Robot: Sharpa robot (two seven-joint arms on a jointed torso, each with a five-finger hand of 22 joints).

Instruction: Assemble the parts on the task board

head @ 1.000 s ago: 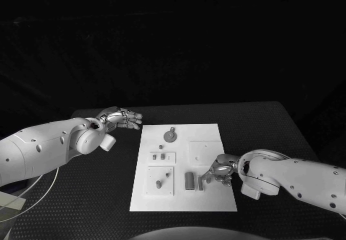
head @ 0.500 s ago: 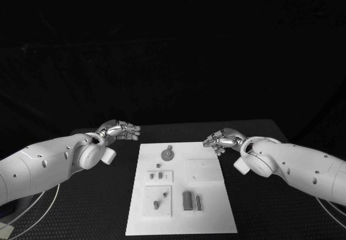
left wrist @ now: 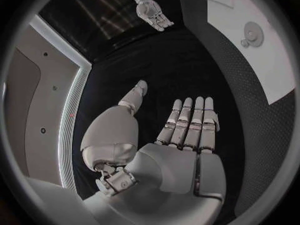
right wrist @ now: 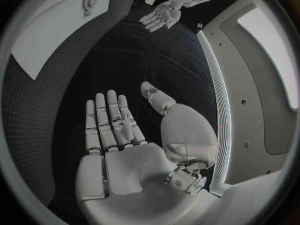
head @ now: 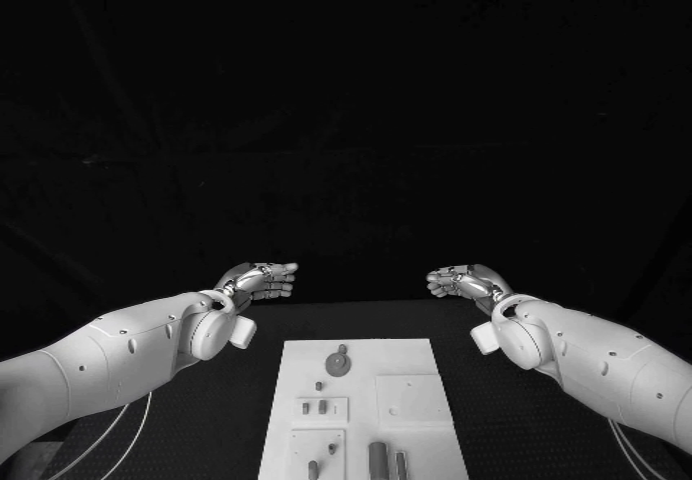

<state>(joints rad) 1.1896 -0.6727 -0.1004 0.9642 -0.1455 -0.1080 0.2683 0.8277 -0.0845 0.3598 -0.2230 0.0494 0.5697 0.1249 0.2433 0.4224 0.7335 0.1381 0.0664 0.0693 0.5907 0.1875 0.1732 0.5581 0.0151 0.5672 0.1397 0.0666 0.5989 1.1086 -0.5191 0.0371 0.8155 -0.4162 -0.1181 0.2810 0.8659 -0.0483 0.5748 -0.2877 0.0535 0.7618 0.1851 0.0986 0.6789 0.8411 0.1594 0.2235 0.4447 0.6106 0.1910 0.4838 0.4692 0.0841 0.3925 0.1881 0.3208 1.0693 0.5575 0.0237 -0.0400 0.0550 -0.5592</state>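
Observation:
The white task board lies at the near middle of the black table. On it sit a round grey part, two small pieces and upright pegs. My left hand and right hand hover beyond the board's far edge, facing each other, both holding nothing. In the left wrist view my left hand has flat, straight fingers, with the right hand and the board past it. The right wrist view shows my right hand equally flat, with the left hand and the board past it.
The black table reaches out on both sides of the board. Thin pale hoops curve beside the table at the left, and another at the right.
The camera has tilted up, so the board sits lower in the picture. My right hand has left the board's near right part and moved to the far side, uncurling. The left hand has lifted slightly.

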